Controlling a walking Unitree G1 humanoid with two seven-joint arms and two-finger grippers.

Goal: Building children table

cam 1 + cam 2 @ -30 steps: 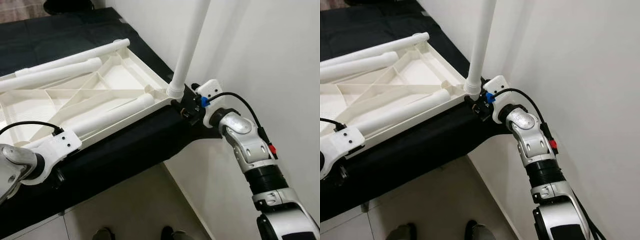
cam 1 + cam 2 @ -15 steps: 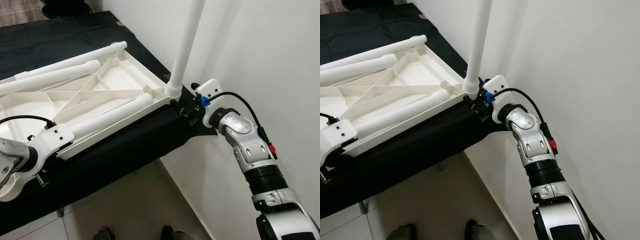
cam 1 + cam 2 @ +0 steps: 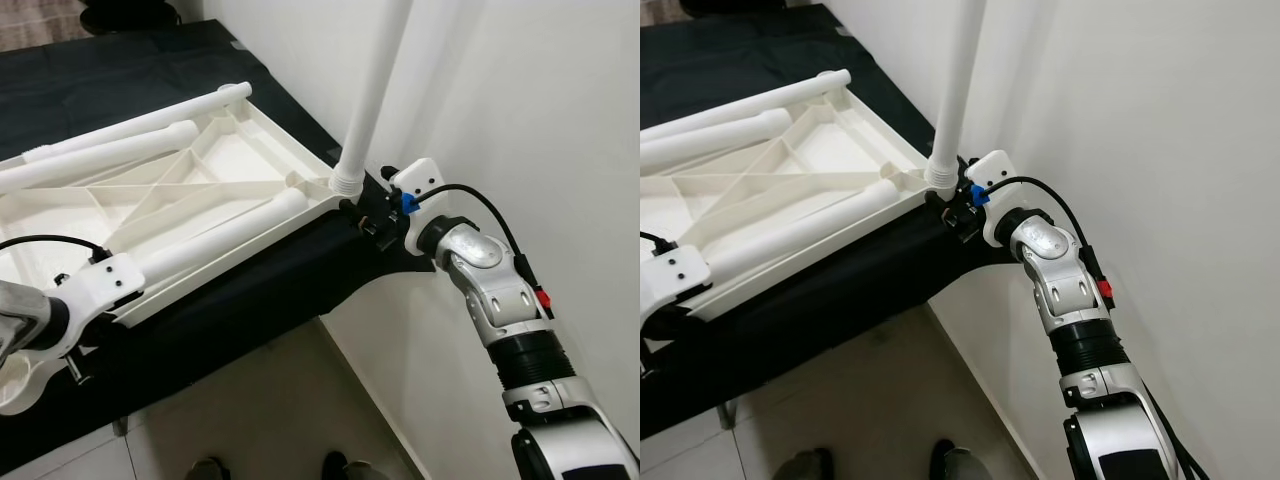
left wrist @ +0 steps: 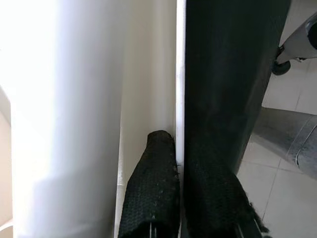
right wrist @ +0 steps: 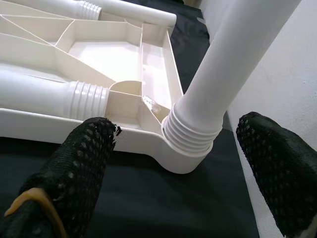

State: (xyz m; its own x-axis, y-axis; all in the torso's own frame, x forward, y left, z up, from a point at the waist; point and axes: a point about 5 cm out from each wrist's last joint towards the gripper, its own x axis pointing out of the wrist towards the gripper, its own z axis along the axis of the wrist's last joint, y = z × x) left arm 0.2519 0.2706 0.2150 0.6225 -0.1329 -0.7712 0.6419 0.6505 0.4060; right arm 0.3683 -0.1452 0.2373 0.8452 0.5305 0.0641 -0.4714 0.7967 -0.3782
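A white plastic children's table top (image 3: 200, 190) lies upside down on a black-covered surface (image 3: 240, 300). One white leg (image 3: 372, 90) stands upright in the socket at its near right corner. My right gripper (image 5: 193, 144) is open, with a finger on each side of that leg's ribbed base, not touching it. Another leg (image 3: 220, 235) lies inside the table top along its near edge. Two more legs (image 3: 130, 120) rest across the far side. My left gripper (image 4: 181, 148) is shut on the table's near rim (image 4: 179, 89), one finger inside and one against the black cloth.
A white wall (image 3: 520, 100) stands close on the right, just behind the upright leg. Light tiled floor (image 3: 280, 400) lies below the black surface's edge, with my feet (image 3: 205, 468) at the bottom. A dark object (image 3: 120, 12) sits at the far end.
My left arm has slid leftward along the table's near edge. The right gripper and the upright leg have stayed put.
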